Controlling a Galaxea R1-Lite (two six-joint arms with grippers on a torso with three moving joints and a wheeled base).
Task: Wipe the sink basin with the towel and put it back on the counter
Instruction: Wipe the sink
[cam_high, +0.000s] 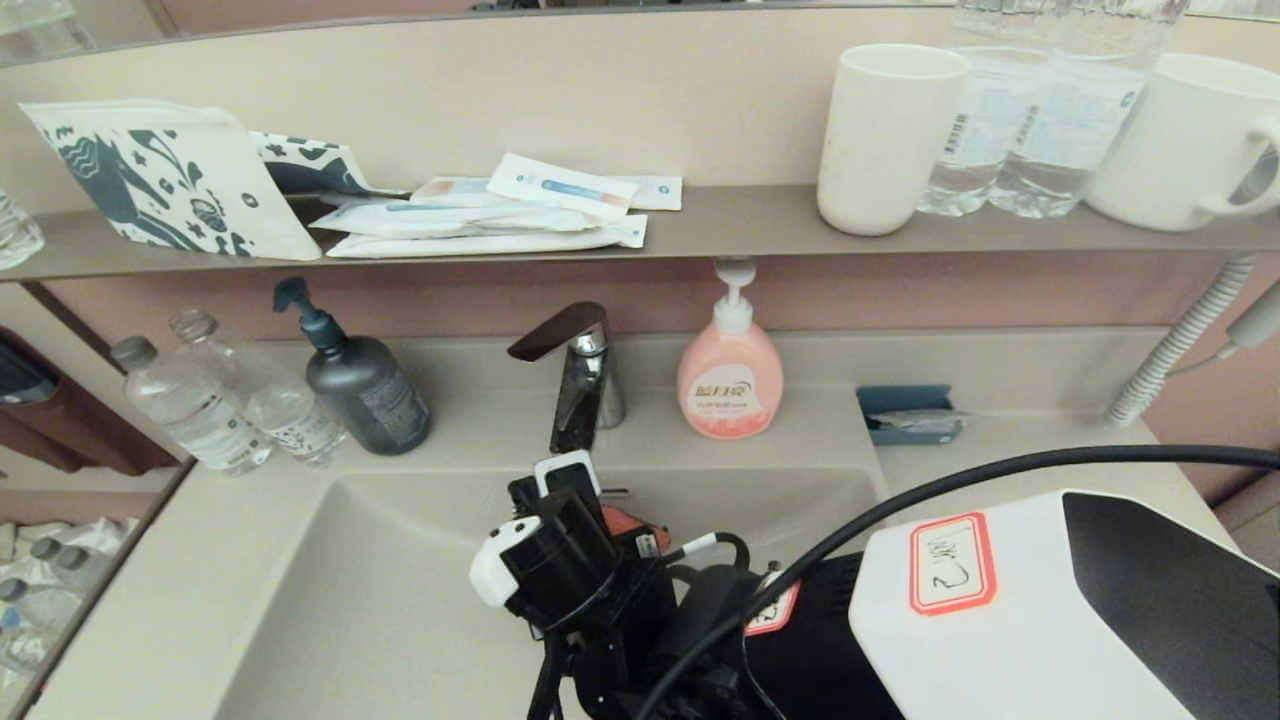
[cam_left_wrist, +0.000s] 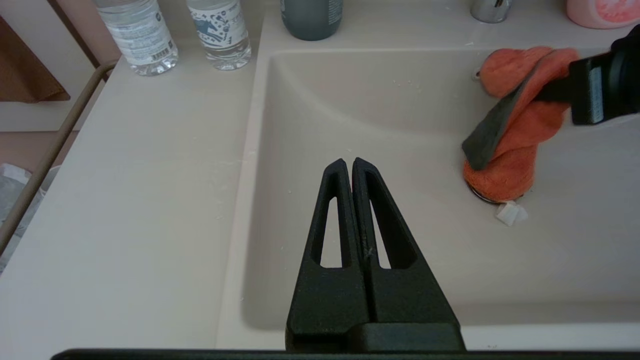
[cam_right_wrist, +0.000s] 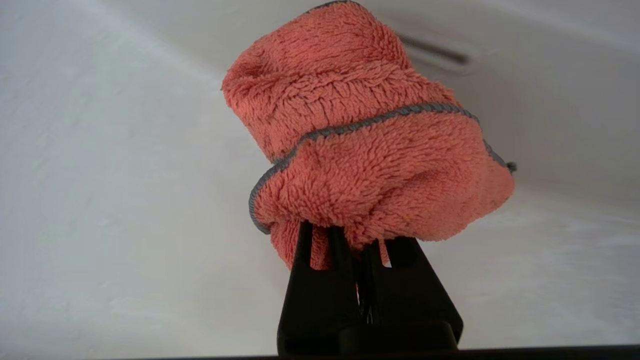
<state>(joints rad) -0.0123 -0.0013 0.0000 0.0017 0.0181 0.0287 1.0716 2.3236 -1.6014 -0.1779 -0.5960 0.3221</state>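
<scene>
One towel (cam_right_wrist: 365, 165), soft, light, bunched: right gripper (cam_right_wrist: 357, 240) pinches a fold (adequate hold) inside sink basin (cam_left_wrist: 350, 110); left gripper (cam_left_wrist: 352, 165) closed, empty.

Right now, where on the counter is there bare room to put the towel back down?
The widest bare patch of the counter lies left of the sink basin, in front of the water bottles. A smaller strip lies right of the basin, in front of the blue tray. The back ledge is crowded by faucet, soap bottle and dark pump bottle.
</scene>
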